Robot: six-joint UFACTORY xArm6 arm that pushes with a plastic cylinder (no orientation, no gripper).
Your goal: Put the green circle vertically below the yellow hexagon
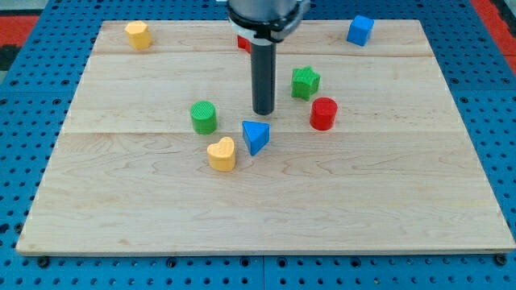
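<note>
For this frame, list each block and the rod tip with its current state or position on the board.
my tip: down at the board, touching no block, just behind the blue triangle.
green circle: upright, left of my tip, free.
yellow hexagon: top-left corner, alone.
yellow heart: beside the blue triangle, apart.
blue triangle: free.
green star: right of my tip.
red cylinder: upright.
blue cube: top right.
red block: mostly hidden behind the arm.
</note>
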